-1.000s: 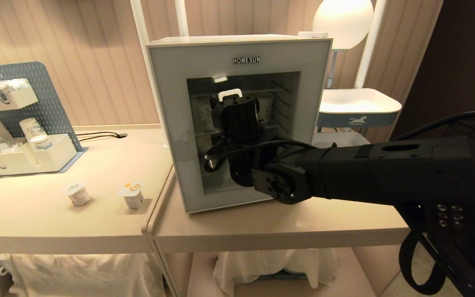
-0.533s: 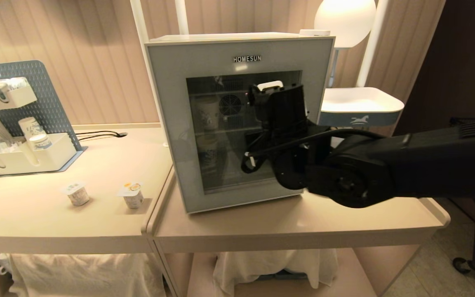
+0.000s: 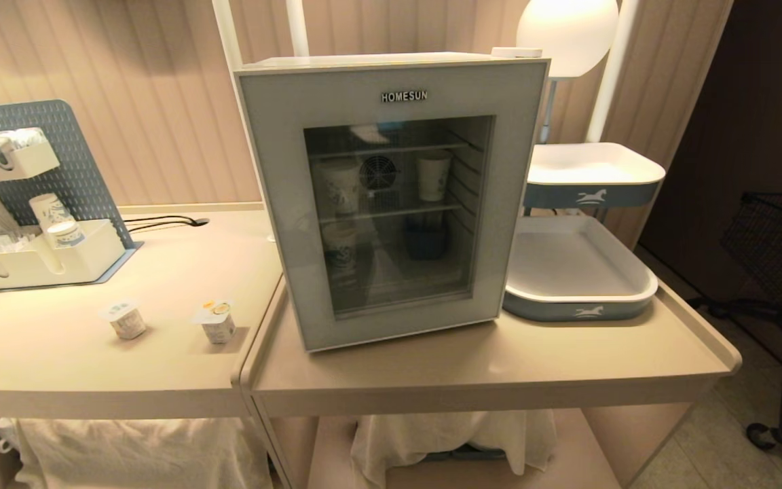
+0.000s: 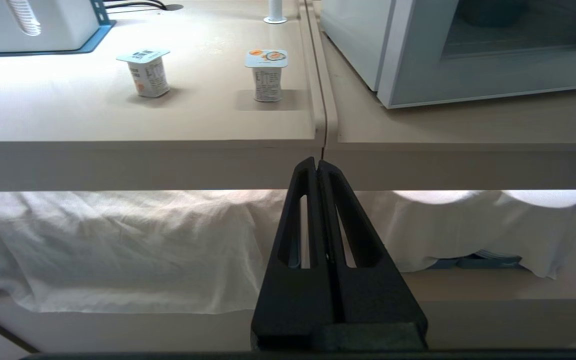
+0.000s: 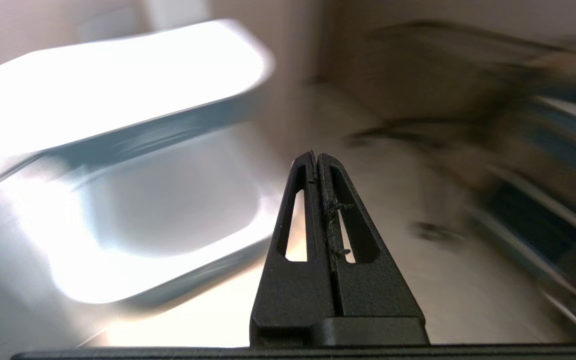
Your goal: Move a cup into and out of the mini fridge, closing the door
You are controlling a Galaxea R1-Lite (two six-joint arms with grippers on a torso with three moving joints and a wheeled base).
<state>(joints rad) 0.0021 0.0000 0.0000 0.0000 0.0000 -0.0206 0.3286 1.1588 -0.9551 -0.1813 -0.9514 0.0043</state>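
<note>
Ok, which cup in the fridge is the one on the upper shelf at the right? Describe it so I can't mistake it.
Find the mini fridge with HOMESUN on its closed door. Behind the glass, on the upper wire shelf, the cup stands upright at the right, beside the small round fan. The other cups sit on the left; below it is a dark container.

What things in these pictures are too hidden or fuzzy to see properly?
- Fridge: in the head view the dark thing on the lower shelf is dimmed by the door glass.
- Shelf under the tables: covered by white cloths in the left wrist view.
- Right wrist view: everything beyond the right gripper is smeared; only the trays are recognisable.
</note>
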